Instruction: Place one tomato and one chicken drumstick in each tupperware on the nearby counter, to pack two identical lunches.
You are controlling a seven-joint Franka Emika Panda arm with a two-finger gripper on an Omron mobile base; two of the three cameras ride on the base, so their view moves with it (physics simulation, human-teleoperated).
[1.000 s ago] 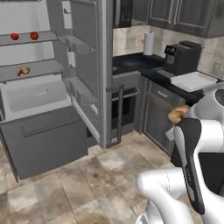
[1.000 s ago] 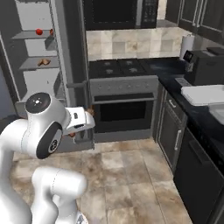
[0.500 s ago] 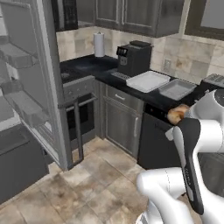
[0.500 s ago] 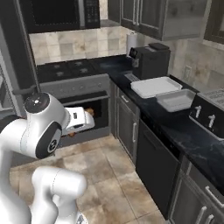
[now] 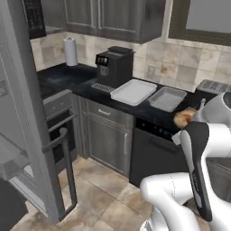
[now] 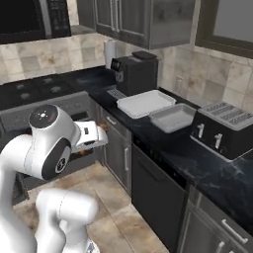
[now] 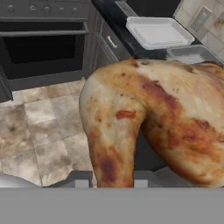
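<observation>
your fingers (image 7: 107, 181) are clamped shut on the chicken drumstick (image 7: 153, 118), carried off the bench (image 5: 155, 115), with both tupperware trays (image 5: 134, 91) (image 5: 167, 98) at about 11 o'clock of it in the left base view. risk: the lumpy, bulky leg overhangs the grip and could twist loose or snag a tray rim on approach. against the earlier frame, the views have swung with the base: the oven sits further left, the trays nearer.
</observation>
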